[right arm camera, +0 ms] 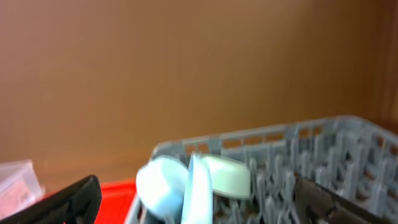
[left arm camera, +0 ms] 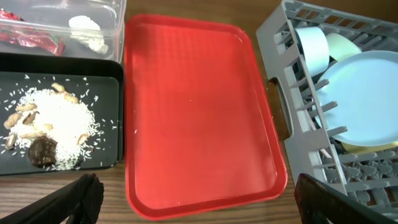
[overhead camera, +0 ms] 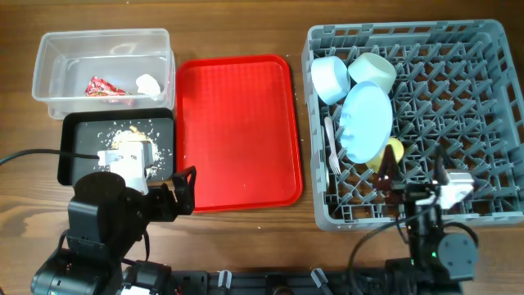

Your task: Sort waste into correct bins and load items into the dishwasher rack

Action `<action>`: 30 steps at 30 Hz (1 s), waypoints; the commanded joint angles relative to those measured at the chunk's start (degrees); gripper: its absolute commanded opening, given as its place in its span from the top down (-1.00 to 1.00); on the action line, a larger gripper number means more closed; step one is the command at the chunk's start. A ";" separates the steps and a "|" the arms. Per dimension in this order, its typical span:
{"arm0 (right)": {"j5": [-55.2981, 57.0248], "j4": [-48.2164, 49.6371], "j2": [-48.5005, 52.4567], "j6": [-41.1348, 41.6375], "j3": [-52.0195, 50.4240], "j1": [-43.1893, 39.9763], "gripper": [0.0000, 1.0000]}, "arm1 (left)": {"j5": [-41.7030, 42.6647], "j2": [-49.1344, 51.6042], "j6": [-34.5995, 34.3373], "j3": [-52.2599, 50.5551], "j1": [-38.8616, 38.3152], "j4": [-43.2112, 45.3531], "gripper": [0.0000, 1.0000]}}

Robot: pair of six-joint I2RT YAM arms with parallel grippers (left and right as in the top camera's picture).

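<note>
The left gripper [left arm camera: 198, 186] is hovering at the seven o'clock corner of the red serving tray [left arm camera: 193, 106], fingers spread wide apart, holding nothing. The right gripper [right arm camera: 196, 186] is hanging open and empty at the six o'clock edge of the grey rack [overhead camera: 458, 74]. The red wrapper [overhead camera: 102, 86] and white tissue [overhead camera: 148, 84] are lying in the clear tub [overhead camera: 57, 49] at the ten o'clock corner of the table [overhead camera: 246, 24], and food scraps [overhead camera: 131, 135] are sitting in the black tray [overhead camera: 82, 164] at its six o'clock. The blue plate [overhead camera: 366, 123], blue bowl [overhead camera: 330, 78], green bowl [overhead camera: 372, 70], yellow cup [overhead camera: 395, 152] and white cutlery [overhead camera: 332, 152] are standing in the rack's nine o'clock side.
</note>
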 commanded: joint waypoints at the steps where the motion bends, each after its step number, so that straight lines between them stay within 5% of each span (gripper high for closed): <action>1: -6.62 2.93 -0.98 -5.75 -6.49 -0.39 -1.00 | -0.79 -0.26 0.87 -0.28 -0.35 0.09 -1.00; 24: -8.55 4.04 -0.63 -5.42 -10.67 -0.98 -1.00 | -1.25 -1.25 0.70 -0.61 1.99 -0.85 -1.00; 27: -8.57 4.04 -0.63 -5.38 -10.67 -0.98 -1.00 | -0.52 -7.34 0.70 -9.66 7.30 6.78 -1.00; 30: -8.55 4.04 -0.63 -5.38 -10.67 -0.98 -1.00 | 0.68 -19.61 0.68 -29.14 9.92 24.44 -1.00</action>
